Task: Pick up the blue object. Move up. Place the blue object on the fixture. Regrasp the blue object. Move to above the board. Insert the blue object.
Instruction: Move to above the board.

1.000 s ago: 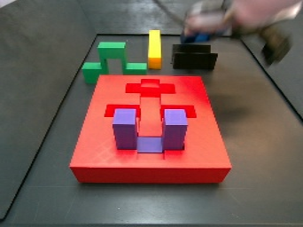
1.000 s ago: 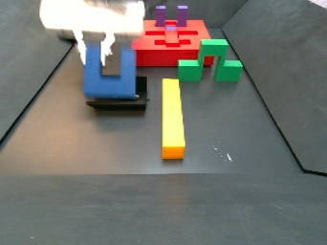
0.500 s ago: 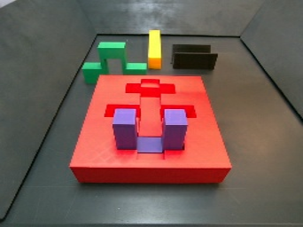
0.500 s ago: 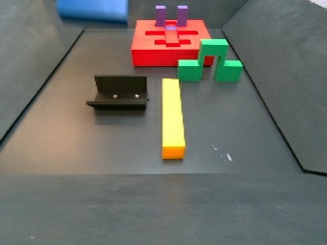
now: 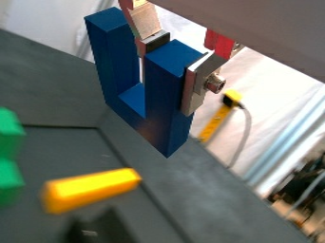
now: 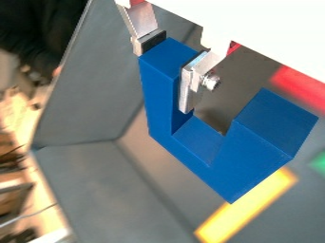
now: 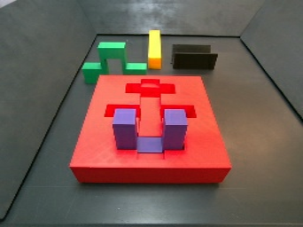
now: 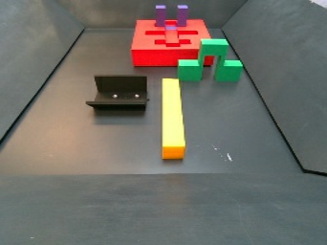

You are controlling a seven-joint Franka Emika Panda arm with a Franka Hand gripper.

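In both wrist views my gripper (image 5: 176, 59) (image 6: 169, 59) is shut on one prong of the blue object (image 5: 133, 85) (image 6: 210, 133), a dark-blue U-shaped block hanging high above the floor with its bridge away from the fingers. Neither the gripper nor the blue object shows in the side views. The fixture (image 7: 194, 58) (image 8: 118, 93), a low black bracket, stands bare on the floor. The board (image 7: 106, 151) (image 8: 153, 53) is a thick red slab with a cross-shaped recess. A purple U-shaped block (image 7: 124, 129) (image 8: 170, 12) stands in its other recess.
A green stepped block (image 7: 109, 55) (image 8: 211, 59) and a long yellow bar (image 7: 154, 44) (image 8: 171, 115) lie on the floor on the same side of the board as the fixture. The yellow bar (image 5: 89, 188) also shows far below in a wrist view. Sloped dark walls enclose the floor.
One second ago the gripper held the blue object at the fixture. It then rose to the frame's top edge, and now both have left the side views.
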